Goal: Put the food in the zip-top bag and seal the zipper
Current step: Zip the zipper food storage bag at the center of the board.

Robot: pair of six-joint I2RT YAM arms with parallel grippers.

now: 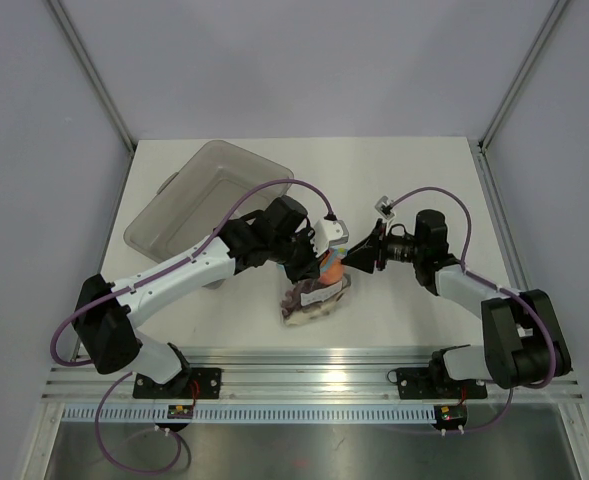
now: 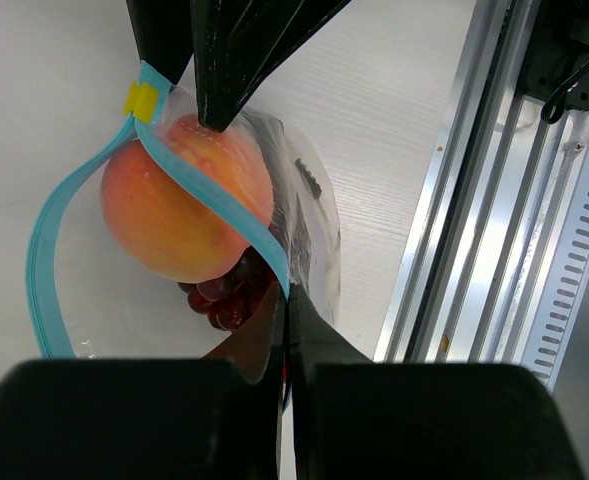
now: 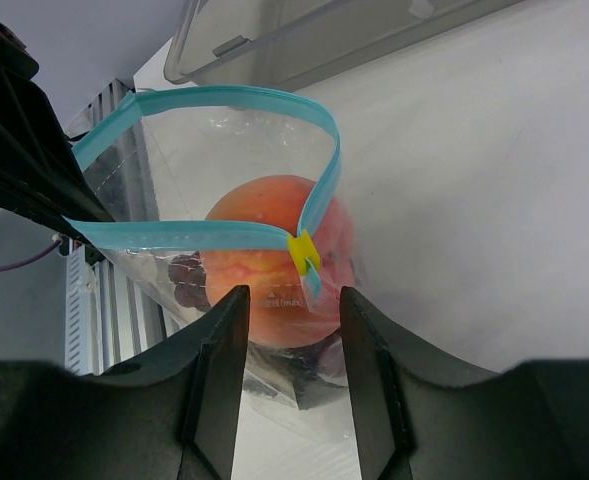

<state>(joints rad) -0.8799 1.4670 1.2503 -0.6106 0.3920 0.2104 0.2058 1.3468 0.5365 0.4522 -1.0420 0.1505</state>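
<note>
The clear zip-top bag (image 1: 312, 302) hangs upright with the peach (image 2: 179, 205) and the dark grapes (image 2: 224, 295) inside it. Its blue-teal zipper (image 3: 214, 97) gapes in a loop above the peach (image 3: 264, 262). A yellow slider (image 3: 303, 250) sits at one end of that loop. My left gripper (image 2: 286, 300) is shut on the zipper strip at the other end and holds the bag up. My right gripper (image 3: 292, 318) is open, with its fingers on either side of the bag just below the slider. From above, the two grippers (image 1: 319, 262) (image 1: 351, 256) meet over the bag.
A large translucent grey tray (image 1: 209, 195) lies at the back left, behind the left arm. The aluminium rail (image 2: 494, 200) along the table's near edge runs close to the bag.
</note>
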